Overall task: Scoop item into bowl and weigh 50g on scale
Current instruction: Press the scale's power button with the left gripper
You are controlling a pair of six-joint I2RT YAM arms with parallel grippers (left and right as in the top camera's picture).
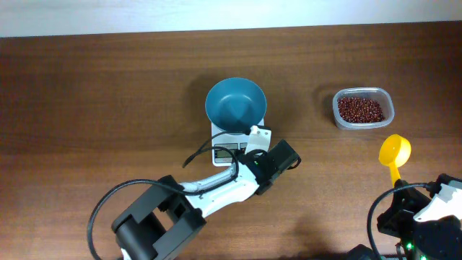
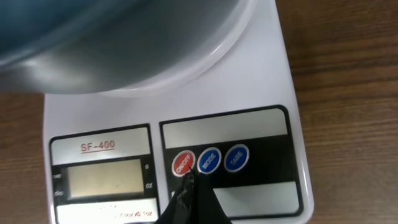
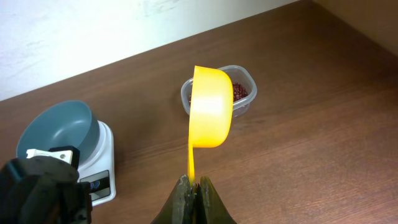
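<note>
The teal-blue bowl (image 1: 235,103) stands empty on the white scale (image 1: 225,150) at mid-table. My left gripper (image 2: 188,178) is shut with nothing in it, its tip touching the scale's red button (image 2: 183,163); the grey display (image 2: 104,178) beside it is blank. From overhead the left arm covers the scale's front, with the left gripper (image 1: 245,152) over it. My right gripper (image 3: 194,183) is shut on the handle of a yellow scoop (image 3: 211,114), held on edge above the table. Red-brown beans (image 1: 360,110) lie in a clear tub (image 1: 363,109) at the far right.
The right arm (image 1: 426,217) sits at the table's near right corner with the yellow scoop (image 1: 394,153) pointing toward the tub. A pale wall runs along the table's far edge. Black cables loop around the left arm's base (image 1: 155,224).
</note>
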